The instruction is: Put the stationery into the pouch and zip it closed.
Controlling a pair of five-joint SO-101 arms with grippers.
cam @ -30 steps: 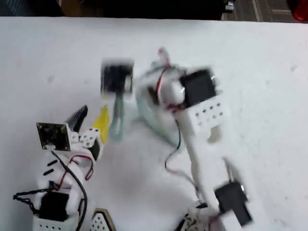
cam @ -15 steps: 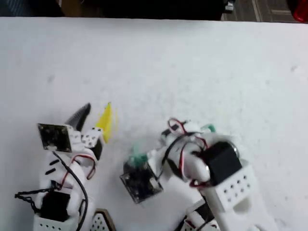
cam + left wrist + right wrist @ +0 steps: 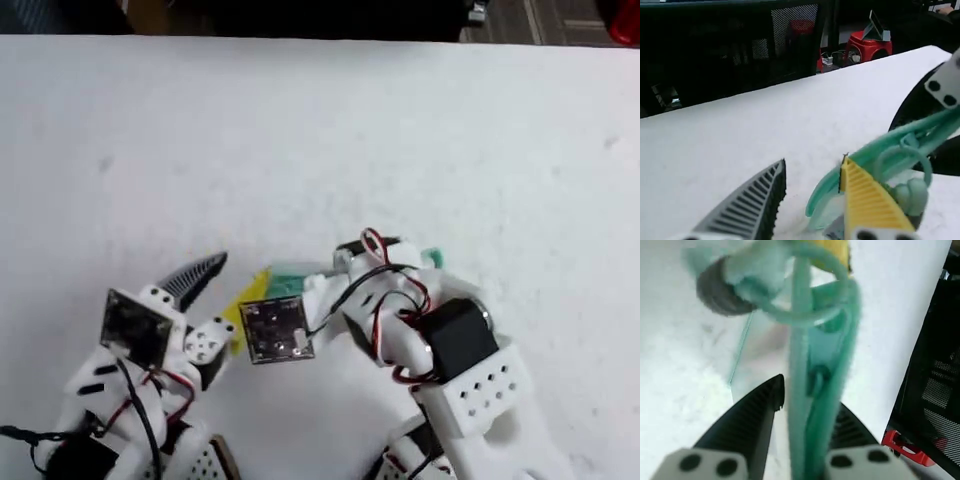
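— While the bench (image 3: 320, 130) is carrying both arms at its near edge, which one is holding the pouch (image 3: 288, 274)?
— The right arm (image 3: 455, 350) is leaning in over it. The right jaws are pinching narrow on a green strip along the pouch's edge, so they are gripping it.
— And the left arm (image 3: 130, 390)?
— It is sitting just beside, pointing the left jaws toward the pouch's near end. They are standing wide, gripping nothing.
— How is the pouch lying?
— Its long axis is running across the bench, from the left jaws' yellow tip away under the right wrist. In the left wrist view that end is showing right at the yellow jaw, edging toward the gap; touching or just apart, I cannot tell.
— So the coming move?
— I am judging that the left jaws are needing only a short reach to take that free end, though the pouch is lying mostly off to their right. A small charm (image 3: 907, 196) is dangling near there, likely the zip pull.
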